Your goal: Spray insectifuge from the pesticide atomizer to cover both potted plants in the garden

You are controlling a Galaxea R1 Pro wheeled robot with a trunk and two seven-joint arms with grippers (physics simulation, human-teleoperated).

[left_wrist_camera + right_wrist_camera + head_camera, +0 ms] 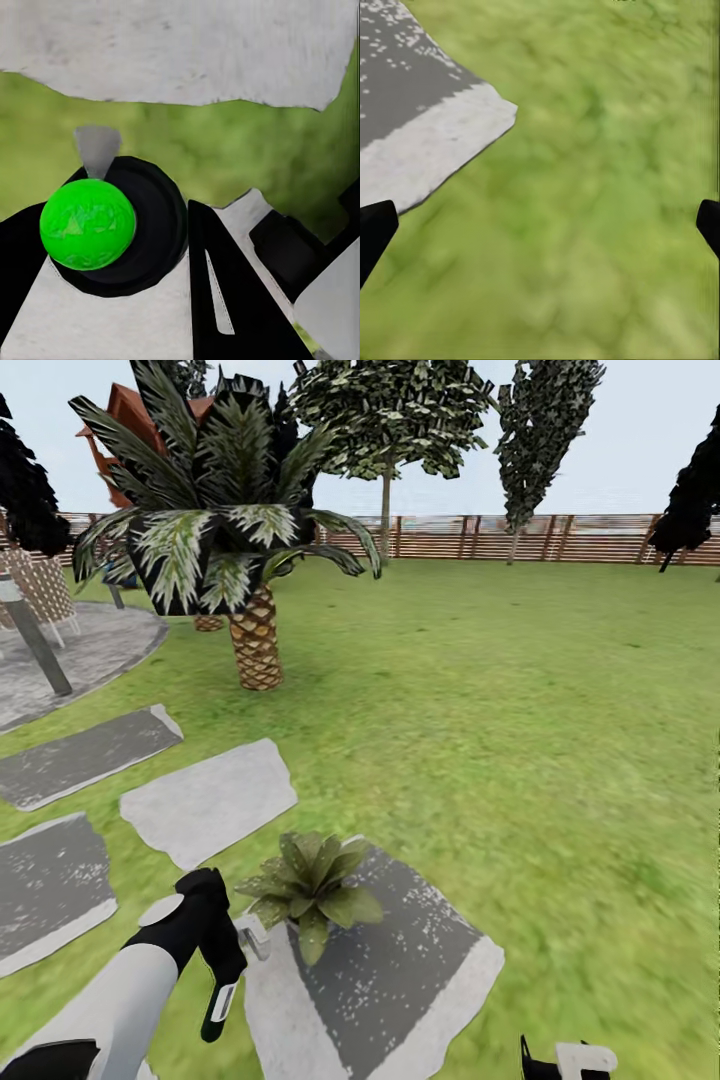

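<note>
**Sprayer in my left gripper, first plant just ahead**

My left gripper (222, 970) hangs low over the near grey stepping stone (400, 970), and in its wrist view the two black fingers (225, 300) sit closed around the pesticide atomizer (112, 225), a small dark round-bodied bottle with a bright green cap facing the camera and a pale grey nozzle piece jutting beyond it. From the head view a bit of the white trigger head pokes out beside the gripper, towards the plant. So I judge the pick-up done: the sprayer is in my grasp, off the ground.

The low potted plant (310, 890), a rosette of broad pointed green leaves, stands on the far corner of that stone, just beside my left gripper. I see no spray on or around it, so I take the covering as not yet begun, or at most barely so.

My right gripper (540, 225) holds nothing; its dark fingertips stand wide apart at the edges of its wrist view, over blurred lawn (607, 187) and a corner of the stone.

Left to do, as I judge it: spray this rosette fully, then find and cover a second one.
</note>
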